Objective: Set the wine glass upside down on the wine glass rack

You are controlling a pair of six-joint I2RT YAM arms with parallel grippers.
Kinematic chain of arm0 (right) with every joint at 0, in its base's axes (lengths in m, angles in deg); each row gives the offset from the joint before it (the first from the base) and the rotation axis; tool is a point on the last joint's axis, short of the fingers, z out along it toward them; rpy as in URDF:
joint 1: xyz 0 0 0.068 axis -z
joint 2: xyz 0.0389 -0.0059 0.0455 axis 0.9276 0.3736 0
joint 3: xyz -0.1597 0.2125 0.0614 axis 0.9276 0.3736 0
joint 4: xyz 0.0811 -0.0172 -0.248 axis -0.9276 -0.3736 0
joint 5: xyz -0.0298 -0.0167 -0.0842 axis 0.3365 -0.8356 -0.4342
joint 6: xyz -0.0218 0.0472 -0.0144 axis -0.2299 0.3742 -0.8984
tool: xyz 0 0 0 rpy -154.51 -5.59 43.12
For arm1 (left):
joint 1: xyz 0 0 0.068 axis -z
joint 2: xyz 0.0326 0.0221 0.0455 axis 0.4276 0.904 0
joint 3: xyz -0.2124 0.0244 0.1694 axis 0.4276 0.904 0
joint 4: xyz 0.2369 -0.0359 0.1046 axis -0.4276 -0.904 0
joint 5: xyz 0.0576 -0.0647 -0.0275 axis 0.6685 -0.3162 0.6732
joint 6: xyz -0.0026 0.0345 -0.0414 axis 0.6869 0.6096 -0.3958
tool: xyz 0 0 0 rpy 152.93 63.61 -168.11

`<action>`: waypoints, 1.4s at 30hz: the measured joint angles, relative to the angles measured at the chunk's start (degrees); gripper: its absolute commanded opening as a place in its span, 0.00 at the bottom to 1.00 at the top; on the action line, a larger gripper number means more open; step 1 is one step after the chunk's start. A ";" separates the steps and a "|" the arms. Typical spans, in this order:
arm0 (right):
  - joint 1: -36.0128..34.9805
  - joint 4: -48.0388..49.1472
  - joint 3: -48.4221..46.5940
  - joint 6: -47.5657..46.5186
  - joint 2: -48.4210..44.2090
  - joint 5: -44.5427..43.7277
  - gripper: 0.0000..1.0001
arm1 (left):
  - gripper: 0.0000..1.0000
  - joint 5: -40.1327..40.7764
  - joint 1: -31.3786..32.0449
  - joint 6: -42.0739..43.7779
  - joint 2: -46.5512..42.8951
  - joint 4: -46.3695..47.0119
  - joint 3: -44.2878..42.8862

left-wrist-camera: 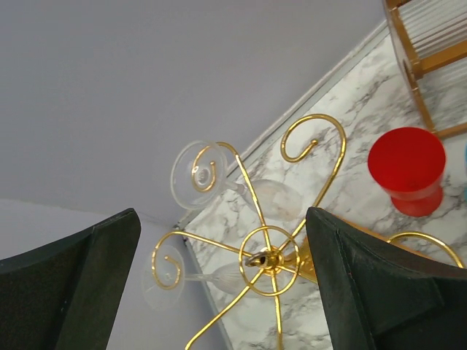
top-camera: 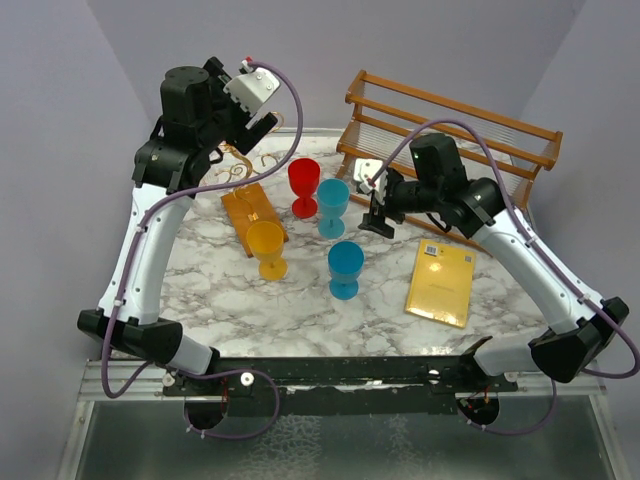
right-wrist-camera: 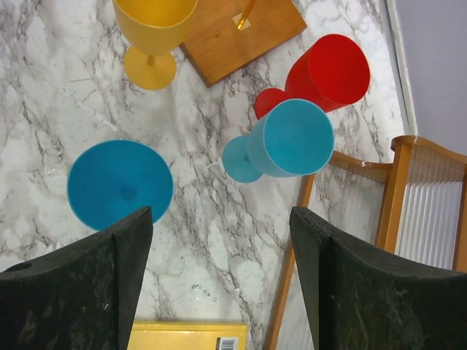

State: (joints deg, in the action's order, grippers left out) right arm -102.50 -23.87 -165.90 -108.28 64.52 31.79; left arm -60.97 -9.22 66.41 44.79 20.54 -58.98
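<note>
The wine glass rack [left-wrist-camera: 268,257] is gold wire with spiral arms, seen from above in the left wrist view, and its wooden base [top-camera: 250,215] sits at the table's back left. A clear wine glass [left-wrist-camera: 198,173] hangs upside down from one spiral arm, its foot resting in the curl. A second clear glass [left-wrist-camera: 166,271] hangs the same way from the neighbouring arm. My left gripper [left-wrist-camera: 222,240] hovers above the rack's centre post, open, holding nothing. My right gripper [right-wrist-camera: 221,219] is open above the goblets, also holding nothing.
Red [top-camera: 304,185], teal [top-camera: 333,205], blue [top-camera: 346,268] and yellow [top-camera: 268,248] goblets stand upright mid-table, close to the rack's base. A yellow book [top-camera: 441,283] lies at the right. A large wooden slatted rack [top-camera: 450,125] stands at the back right, beside my right gripper.
</note>
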 measured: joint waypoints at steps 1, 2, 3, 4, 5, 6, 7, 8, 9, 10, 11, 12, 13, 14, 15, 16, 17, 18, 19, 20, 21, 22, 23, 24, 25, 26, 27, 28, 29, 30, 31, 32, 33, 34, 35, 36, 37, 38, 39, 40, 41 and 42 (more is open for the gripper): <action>-0.02 -0.28 0.13 -0.15 0.00 0.00 0.76 | 0.99 -0.59 0.00 -1.31 -0.39 -0.11 0.39; -0.26 -0.57 0.39 -0.46 0.02 -0.02 0.76 | 0.99 -1.07 0.00 -2.80 -0.76 -0.28 0.70; -0.44 -0.81 0.55 -0.61 0.04 -0.09 0.76 | 0.99 -1.40 0.00 -4.26 -1.03 -0.44 0.92; -0.81 -1.07 0.74 -0.70 0.15 -0.33 0.76 | 0.99 -1.57 0.00 -6.12 -1.22 -0.39 1.09; -1.53 -1.38 1.03 -0.87 0.28 -0.70 0.76 | 0.99 -1.64 0.00 -7.58 -1.36 -0.39 1.18; -2.14 -1.60 1.22 -0.98 0.44 -1.03 0.76 | 0.99 -1.66 -0.02 -9.11 -1.46 -0.37 1.22; -3.10 -1.84 1.53 -1.03 0.72 -1.49 0.76 | 0.99 -1.73 -0.11 -10.64 -1.53 -0.35 1.25; -3.85 -2.03 1.77 -1.05 1.07 -1.92 0.76 | 0.99 -1.84 -0.28 -12.02 -1.62 -0.35 1.25; -4.66 -2.16 2.03 -1.05 1.53 -2.69 0.76 | 0.99 -1.97 -0.52 -13.75 -1.70 -0.33 1.25; -5.51 -2.36 2.32 -1.05 2.19 -3.21 0.76 | 0.99 -2.12 -0.98 -15.10 -1.86 -0.33 1.22; -6.19 -2.64 2.47 -1.05 2.93 -3.91 0.76 | 0.99 -2.25 -1.44 -16.46 -1.97 -0.33 1.14; -6.69 -2.95 2.56 -1.03 3.56 -4.35 0.75 | 0.99 -2.34 -1.92 -17.66 -1.99 -0.35 0.87; -7.02 -3.15 2.56 -1.01 4.04 -4.74 0.75 | 0.99 -2.38 -2.36 -18.51 -1.99 -0.33 0.52; -7.23 -3.28 2.56 -0.98 4.76 -5.38 0.74 | 0.99 -2.43 -2.78 -19.37 -1.99 -0.26 0.17; -7.26 -3.34 2.56 -0.98 5.20 -5.81 0.73 | 0.99 -2.45 -3.17 -20.22 -1.99 -0.33 -0.39; -7.28 -3.43 2.54 -0.96 5.57 -6.12 0.72 | 0.99 -2.47 -3.39 -21.03 -1.99 -0.26 -0.70; -7.45 -3.67 2.43 -0.96 6.12 -6.54 0.70 | 0.99 -2.45 -3.78 -21.24 -1.99 -0.22 -1.36; -7.63 -4.11 2.10 -0.92 6.88 -6.99 0.69 | 0.99 -2.49 -4.00 -21.62 -1.99 -0.15 -1.75; -7.65 -4.52 1.84 -0.87 7.48 -7.26 0.67 | 0.99 -2.49 -4.07 -21.97 -1.99 -0.15 -2.23; -7.85 -5.14 1.42 -0.83 8.31 -7.48 0.65 | 0.99 -2.51 -4.11 -22.27 -1.99 -0.07 -2.51; -8.15 -5.70 1.01 -0.81 9.27 -7.69 0.63 | 0.99 -2.58 -4.11 -22.51 -1.99 -0.04 -2.78; -8.72 -6.38 0.66 -0.85 10.43 -7.96 0.61 | 0.99 -2.60 -4.11 -22.67 -1.99 -0.02 -2.95; -9.16 -6.75 0.57 -0.83 11.13 -8.20 0.59 | 0.99 -2.67 -4.11 -22.73 -1.97 -0.07 -3.17; -9.66 -7.23 0.57 -0.83 12.11 -8.52 0.57 | 0.99 -2.67 -4.11 -22.82 -1.97 -0.09 -3.23; -9.94 -7.63 0.55 -0.83 12.72 -8.74 0.55 | 0.99 -2.69 -4.11 -22.88 -1.97 -0.17 -3.39; -10.27 -8.07 0.52 -0.76 13.44 -8.98 0.53 | 0.99 -2.71 -4.11 -22.91 -1.92 -0.17 -3.52; -10.60 -8.48 0.42 -0.70 14.34 -9.22 0.51 | 0.99 -2.71 -4.11 -22.91 -1.86 -0.17 -3.65; -10.73 -8.76 0.28 -0.55 14.93 -9.42 0.47 | 0.99 -2.73 -4.11 -22.91 -1.73 -0.31 -3.91; -10.93 -9.05 0.15 -0.55 15.45 -9.73 0.44 | 0.99 -2.75 -4.13 -22.91 -1.53 -0.31 -4.15; -11.04 -9.31 0.00 -0.52 16.11 -9.97 0.40 | 0.99 -2.78 -4.15 -22.91 -1.38 -0.31 -4.28; -11.06 -9.44 -0.04 -0.42 16.44 -10.14 0.36 | 0.99 -2.82 -4.15 -22.91 -1.20 -0.31 -4.35; -11.06 -9.62 -0.11 -0.42 16.68 -10.29 0.32 | 0.99 -2.86 -4.15 -22.88 -1.07 -0.33 -4.35; -11.13 -9.97 -0.37 -0.37 17.03 -10.38 0.29 | 0.99 -2.89 -4.15 -22.88 -0.87 -0.37 -4.35; -11.23 -10.23 -0.61 -0.33 17.22 -10.40 0.26 | 0.99 -2.91 -4.15 -22.88 -0.66 -0.37 -4.35; -11.21 -10.34 -0.87 -0.28 17.35 -10.45 0.23 | 0.99 -2.95 -4.15 -22.88 -0.39 -0.37 -4.35; -11.23 -10.58 -1.25 -0.22 17.51 -10.43 0.21 | 0.99 -3.02 -4.15 -22.88 -0.22 -0.37 -4.35; -11.28 -10.78 -1.62 -0.17 17.62 -10.38 0.19 | 0.99 -3.15 -4.15 -22.88 0.04 -0.42 -4.35; -11.28 -10.95 -1.95 -0.11 17.70 -10.36 0.15 | 0.99 -3.19 -4.15 -22.86 0.22 -0.44 -4.35; -11.30 -11.13 -2.40 -0.13 17.79 -10.36 0.12 | 0.99 -3.30 -4.15 -22.84 0.42 -0.48 -4.35; -11.32 -11.28 -2.78 -0.13 17.90 -10.36 0.09 | 0.99 -3.32 -4.15 -22.82 0.57 -0.55 -4.35; -11.32 -11.50 -3.26 -0.11 18.03 -10.32 0.06 | 0.99 -3.34 -4.15 -22.75 0.70 -0.63 -4.35; -11.32 -11.74 -3.56 -0.11 18.12 -10.29 0.02 | 0.99 -3.34 -4.15 -22.67 0.79 -0.72 -4.35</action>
State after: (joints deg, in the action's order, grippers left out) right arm -113.82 -35.60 -169.47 -108.39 82.64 21.49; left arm -64.32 -13.37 43.74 45.57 19.82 -63.33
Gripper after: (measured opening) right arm 0.117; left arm 0.991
